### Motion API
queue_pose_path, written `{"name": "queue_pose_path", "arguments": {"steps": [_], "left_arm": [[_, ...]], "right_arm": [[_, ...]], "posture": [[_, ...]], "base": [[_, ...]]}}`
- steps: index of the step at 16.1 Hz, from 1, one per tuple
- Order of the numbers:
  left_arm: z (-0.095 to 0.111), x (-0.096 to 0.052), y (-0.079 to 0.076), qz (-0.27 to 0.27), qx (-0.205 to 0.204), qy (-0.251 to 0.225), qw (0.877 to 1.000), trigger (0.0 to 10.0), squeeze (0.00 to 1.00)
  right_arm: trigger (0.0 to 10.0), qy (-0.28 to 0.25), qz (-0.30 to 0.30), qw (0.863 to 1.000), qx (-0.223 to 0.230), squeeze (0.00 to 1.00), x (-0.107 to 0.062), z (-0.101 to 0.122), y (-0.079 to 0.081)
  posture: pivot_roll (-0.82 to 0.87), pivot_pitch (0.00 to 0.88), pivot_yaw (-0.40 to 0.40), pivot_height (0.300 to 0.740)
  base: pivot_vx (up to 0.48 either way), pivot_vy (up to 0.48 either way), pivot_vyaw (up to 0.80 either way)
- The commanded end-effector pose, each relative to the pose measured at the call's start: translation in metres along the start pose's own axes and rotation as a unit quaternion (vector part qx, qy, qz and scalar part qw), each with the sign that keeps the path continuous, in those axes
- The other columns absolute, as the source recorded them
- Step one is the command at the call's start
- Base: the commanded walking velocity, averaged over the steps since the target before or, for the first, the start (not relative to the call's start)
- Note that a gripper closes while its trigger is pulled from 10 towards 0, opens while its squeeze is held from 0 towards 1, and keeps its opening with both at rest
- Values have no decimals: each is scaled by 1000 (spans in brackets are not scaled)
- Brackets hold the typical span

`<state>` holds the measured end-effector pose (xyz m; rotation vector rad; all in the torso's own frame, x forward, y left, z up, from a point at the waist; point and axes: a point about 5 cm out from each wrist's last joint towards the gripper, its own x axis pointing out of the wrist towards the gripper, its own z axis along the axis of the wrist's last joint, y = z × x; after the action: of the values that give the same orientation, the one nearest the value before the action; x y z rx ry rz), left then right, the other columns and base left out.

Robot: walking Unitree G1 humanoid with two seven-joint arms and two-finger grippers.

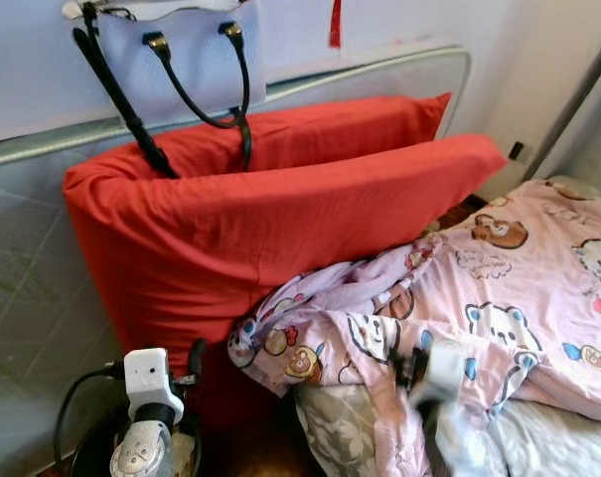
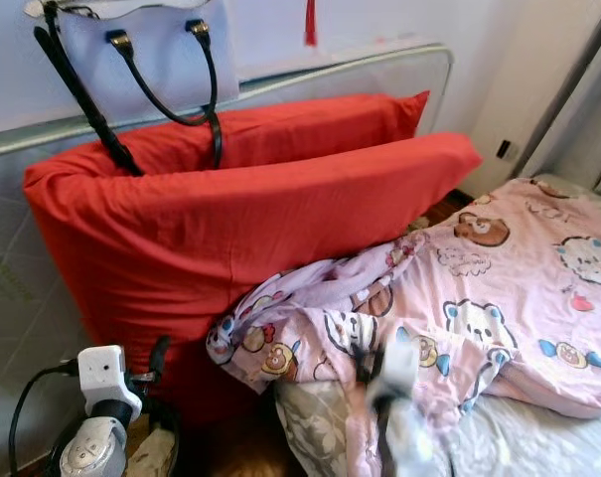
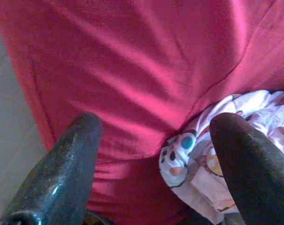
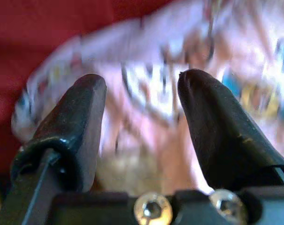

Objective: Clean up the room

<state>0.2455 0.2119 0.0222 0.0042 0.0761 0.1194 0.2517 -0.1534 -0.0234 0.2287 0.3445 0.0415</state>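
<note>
Bed (image 1: 538, 427) messy: our right hand (image 4: 142, 117) blurred, parted, empty, near pink quilt (image 1: 499, 298); left hand (image 3: 151, 154) wide, empty. Risk: shallow pinch slips.

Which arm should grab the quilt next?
Right. The right gripper is open and aimed straight at the quilt, blurred as if moving. The left gripper is also open, but faces mostly the red pillow, with only the quilt's corner by one finger.

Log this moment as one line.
right claw: open, over blanket | left claw: open, facing red pillow | nothing held
</note>
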Motion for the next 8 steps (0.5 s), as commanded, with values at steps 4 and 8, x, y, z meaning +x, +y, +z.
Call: {"name": "queue_pose_path", "arguments": {"steps": [4, 8], "left_arm": [[5, -6, -5, -9, 2, -4, 1000, 10000, 0], [10, -1, -7, -11, 1, 1, 1000, 10000, 0]], "right_arm": [[10000, -32, 2, 999, 1, 0, 0, 9, 0], [10000, -7, 9, 1000, -14, 0, 2, 5, 7]], "posture": [[62, 0, -56, 740], [59, 0, -57, 740]], "base": [[0, 0, 0], [0, 0, 0]]}}
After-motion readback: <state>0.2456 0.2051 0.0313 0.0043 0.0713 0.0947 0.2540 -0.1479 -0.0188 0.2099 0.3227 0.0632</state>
